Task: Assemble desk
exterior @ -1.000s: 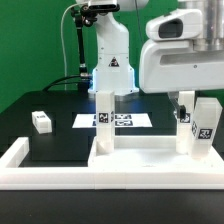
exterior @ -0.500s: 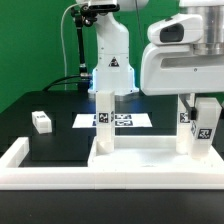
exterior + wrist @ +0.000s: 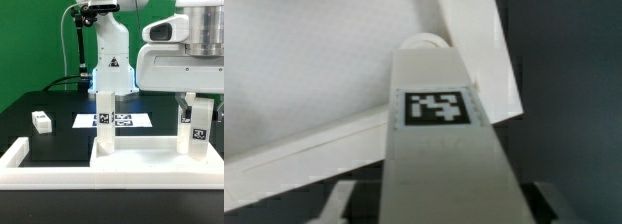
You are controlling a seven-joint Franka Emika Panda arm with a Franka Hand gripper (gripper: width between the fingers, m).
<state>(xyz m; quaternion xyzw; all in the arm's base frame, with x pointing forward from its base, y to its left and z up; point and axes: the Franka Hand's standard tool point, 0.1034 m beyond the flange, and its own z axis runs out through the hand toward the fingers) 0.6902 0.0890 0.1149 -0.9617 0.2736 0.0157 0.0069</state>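
Observation:
In the exterior view the white tabletop (image 3: 140, 152) lies at the front, against the barrier wall. One white leg (image 3: 104, 118) stands upright on its left end. A second tagged leg (image 3: 198, 128) stands on its right end, and my gripper (image 3: 196, 102) is shut on that leg's top from above. In the wrist view this leg (image 3: 438, 150) fills the middle with its tag facing the camera, a light grey finger (image 3: 555, 200) on either side. Behind it show the tabletop (image 3: 313, 70) and its raised rim. A loose leg (image 3: 41, 122) lies on the black mat on the exterior view's left.
A long low white barrier wall (image 3: 60, 178) runs along the front and turns back at the exterior view's left. The marker board (image 3: 128, 120) lies flat behind the tabletop. The arm's base (image 3: 110, 65) and a black camera stand rise at the back.
The jaws have closed onto the right leg. That leg has shifted slightly toward the exterior view's left and stands straighter.

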